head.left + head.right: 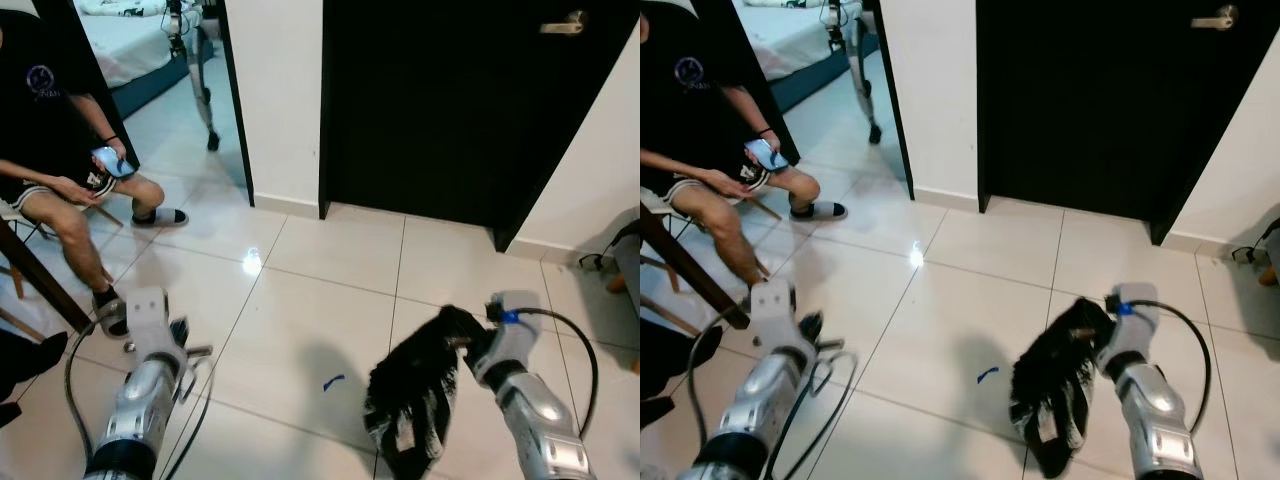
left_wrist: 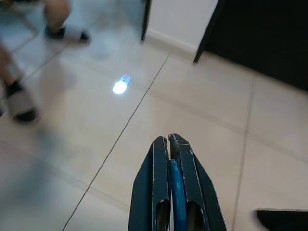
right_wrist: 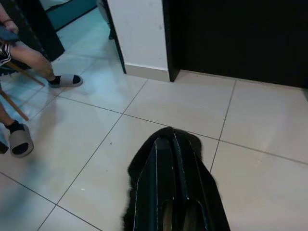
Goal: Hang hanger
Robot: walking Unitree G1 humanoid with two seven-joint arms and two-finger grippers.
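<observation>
Right gripper (image 1: 470, 345) clamped on black garment (image 1: 415, 400), which dangles low over tiled floor (image 1: 300, 300); hanger itself we cannot make out. Left gripper (image 2: 169, 144) closed, empty. Seated person (image 1: 60, 150) nearby. We'd carry steady, keep cloth off floor.

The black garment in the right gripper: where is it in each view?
Left eye: black garment, lower right, hanging from right gripper.
Right eye: lower right.
Left wrist: dark corner, can't confirm.
Right wrist: around the fingers.
Shared landmark: black door.
</observation>
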